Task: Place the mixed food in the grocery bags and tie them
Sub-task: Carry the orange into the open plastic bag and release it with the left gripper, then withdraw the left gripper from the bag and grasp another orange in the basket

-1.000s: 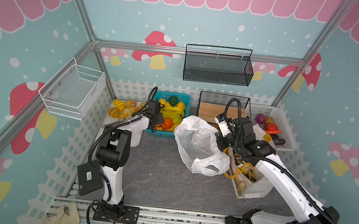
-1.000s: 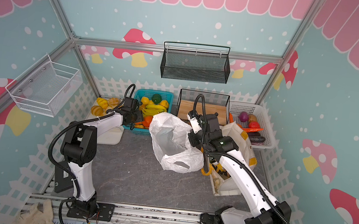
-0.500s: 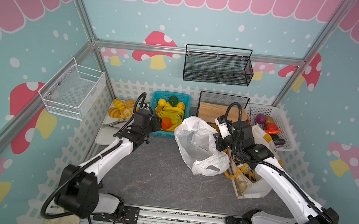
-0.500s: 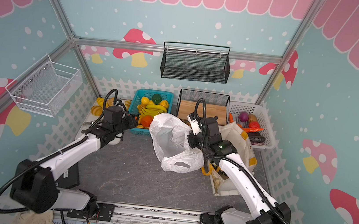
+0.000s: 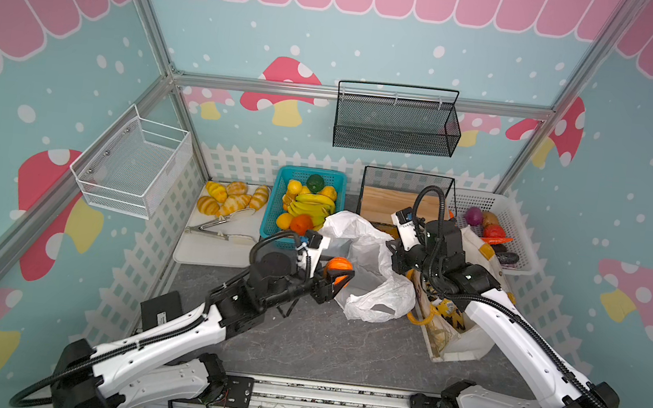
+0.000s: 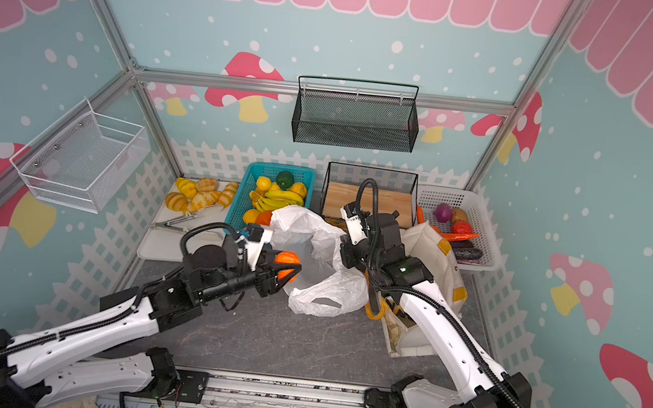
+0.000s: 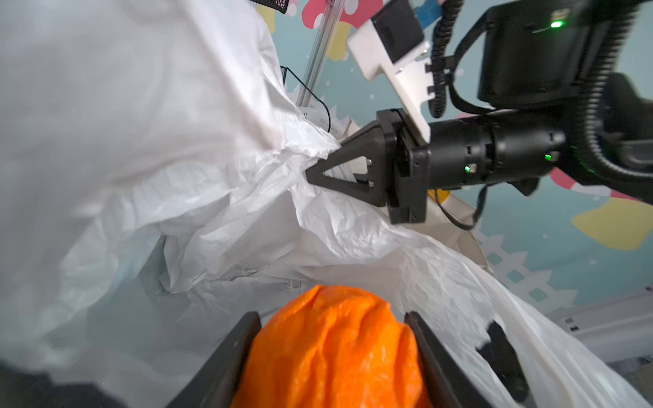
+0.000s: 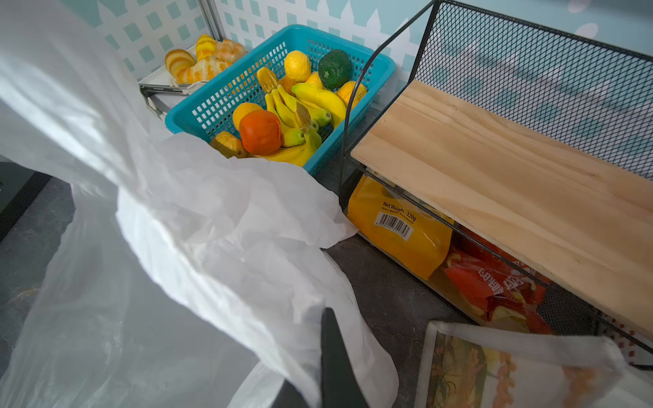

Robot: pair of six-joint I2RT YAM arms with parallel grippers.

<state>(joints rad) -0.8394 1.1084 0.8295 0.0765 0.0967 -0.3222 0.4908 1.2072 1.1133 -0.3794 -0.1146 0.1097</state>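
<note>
Orange [image 7: 332, 353] | clamped across its middle by left gripper [image 5: 339, 277] | looks light, round, slip-prone | white plastic bag [image 5: 371, 239] just ahead, flimsy rim pinched by right gripper [image 7: 312, 173]

We find the plastic bag [image 5: 368, 260] at centre, the fruit basket [image 5: 277, 195] behind it and the canvas tote [image 5: 447, 344] just right. The bread tray [image 5: 211, 248] lies left of the basket, the wire shelf [image 5: 382, 209] right.

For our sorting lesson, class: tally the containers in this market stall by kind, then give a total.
Bags: 2, white plastic bag, cream cloth bag
Plastic baskets: 2, teal basket, white basket
Wire wall baskets: 2, white wall basket, black wall basket
Wire shelf: 1
Tray: 1
Total: 8
</note>
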